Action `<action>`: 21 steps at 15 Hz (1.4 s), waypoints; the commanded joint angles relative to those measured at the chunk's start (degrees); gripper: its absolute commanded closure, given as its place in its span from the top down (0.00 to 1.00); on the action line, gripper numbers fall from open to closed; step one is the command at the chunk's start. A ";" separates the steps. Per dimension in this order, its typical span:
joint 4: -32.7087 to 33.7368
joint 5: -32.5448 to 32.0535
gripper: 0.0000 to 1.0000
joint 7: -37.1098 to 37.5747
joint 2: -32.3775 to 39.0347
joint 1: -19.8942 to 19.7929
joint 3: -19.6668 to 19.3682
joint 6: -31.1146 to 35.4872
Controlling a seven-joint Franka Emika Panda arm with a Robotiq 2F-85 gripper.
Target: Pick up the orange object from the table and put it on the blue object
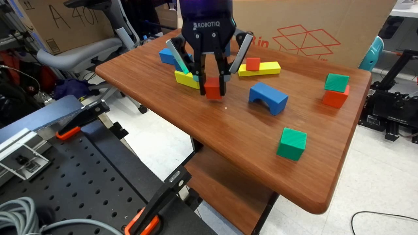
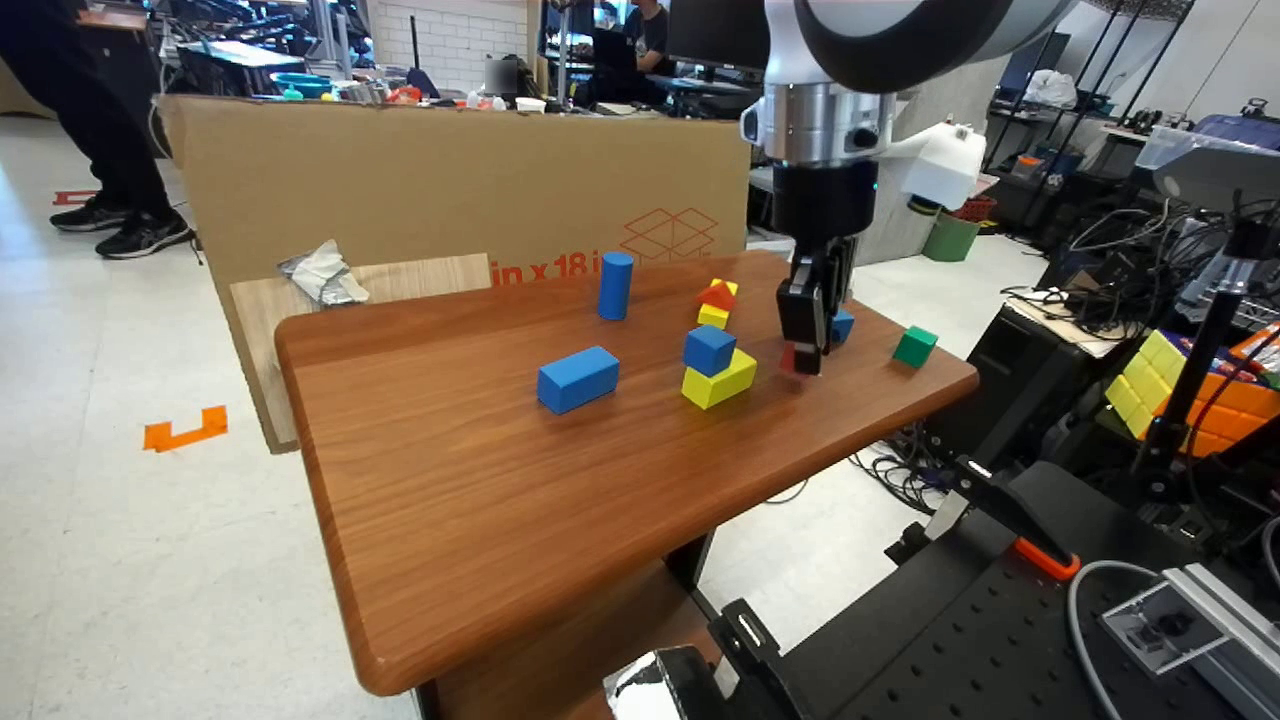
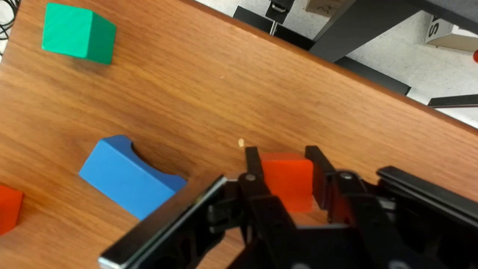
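The small orange-red cube (image 1: pixel 213 87) is between the fingers of my gripper (image 1: pixel 213 93). In the wrist view my gripper (image 3: pixel 283 150) is shut on the cube (image 3: pixel 288 181), one finger against each side. Its underside is low over the table; I cannot tell if it touches. In an exterior view my gripper (image 2: pixel 808 366) partly hides the cube (image 2: pixel 789 358). The tall, narrow upright blue block (image 2: pixel 615 286) stands near the table's back edge and looks rounded there. In an exterior view the upright blue block (image 1: pixel 227 49) is mostly hidden behind my gripper.
A blue arch (image 1: pixel 269 97) lies beside my gripper. A green cube (image 1: pixel 292 144) stands near the front. Another green cube (image 1: pixel 337 82) sits on an orange cube (image 1: pixel 335 97). A yellow bar (image 1: pixel 269 68) bears a red piece (image 1: pixel 253 64). A flat blue block (image 2: pixel 578 380) lies farther off.
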 commanded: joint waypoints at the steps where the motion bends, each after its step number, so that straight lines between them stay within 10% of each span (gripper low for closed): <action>1: 0.88 4.41 0.09 0.14 -4.30 -1.15 1.49 -3.44; 10: 9.54 18.96 0.09 1.43 -11.35 0.28 4.75 -11.83; 21: 24.71 20.98 0.09 13.63 -1.08 2.54 5.54 -12.60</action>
